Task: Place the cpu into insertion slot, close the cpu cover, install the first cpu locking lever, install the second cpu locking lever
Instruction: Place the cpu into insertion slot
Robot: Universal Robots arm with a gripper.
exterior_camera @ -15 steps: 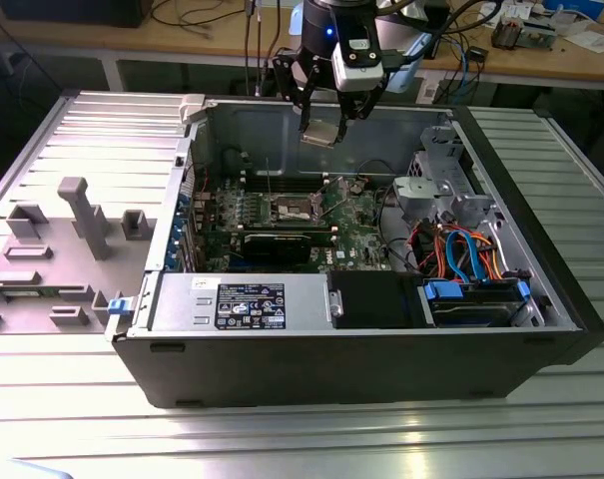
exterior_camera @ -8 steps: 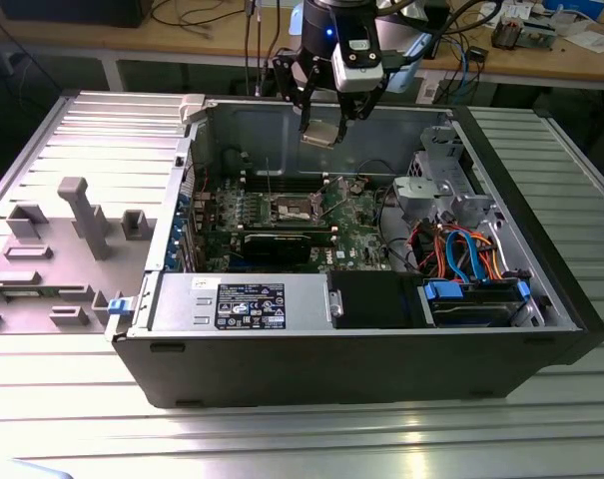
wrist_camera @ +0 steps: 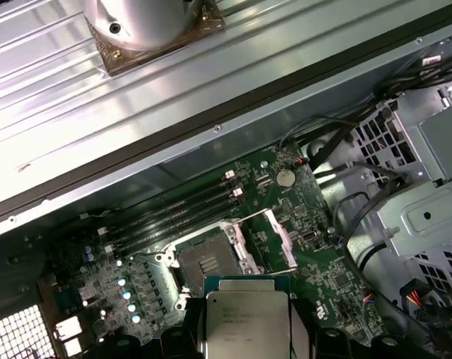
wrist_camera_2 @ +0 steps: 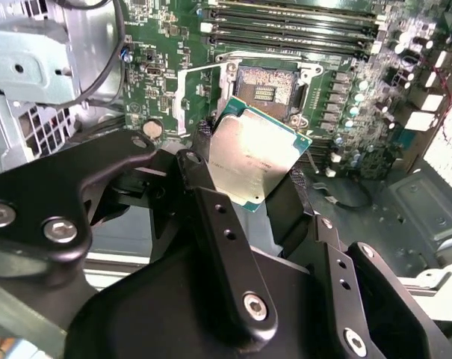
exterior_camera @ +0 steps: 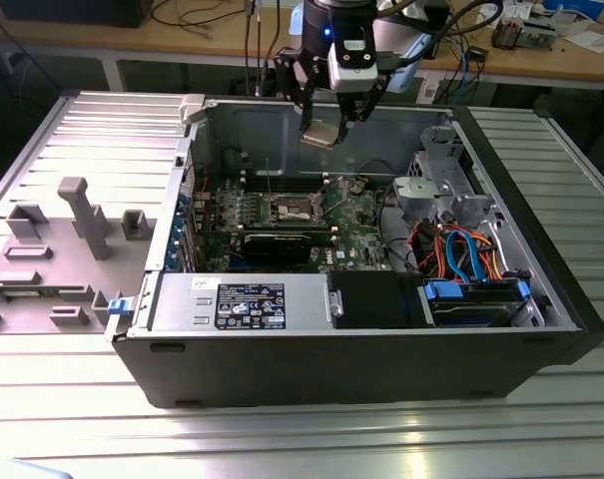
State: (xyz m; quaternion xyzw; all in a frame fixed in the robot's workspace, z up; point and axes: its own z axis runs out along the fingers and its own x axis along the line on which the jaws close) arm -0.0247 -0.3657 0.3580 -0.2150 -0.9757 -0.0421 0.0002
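Note:
My gripper (exterior_camera: 327, 122) hangs over the open computer case, shut on the cpu (exterior_camera: 319, 134), a flat square chip with a silver-grey top. In the second wrist view the cpu (wrist_camera_2: 255, 157) sits tilted between the black fingers (wrist_camera_2: 205, 191). Below it lies the insertion slot (wrist_camera_2: 267, 90), open with its dark centre showing. The cpu cover (wrist_camera_2: 199, 97) stands flipped up beside the slot. The first wrist view shows the cpu (wrist_camera: 246, 318) close to the slot (wrist_camera: 207, 262) and raised cover (wrist_camera: 275, 238). In the exterior view the slot (exterior_camera: 292, 208) is well below the gripper.
Long black memory slots (wrist_camera_2: 293, 26) run beside the socket. A grey power box (exterior_camera: 242, 299) fills the case's near side. A metal drive cage (exterior_camera: 441, 190) and orange and blue cables (exterior_camera: 461, 249) sit on the exterior view's right. A grey fixture plate (exterior_camera: 72, 230) lies left.

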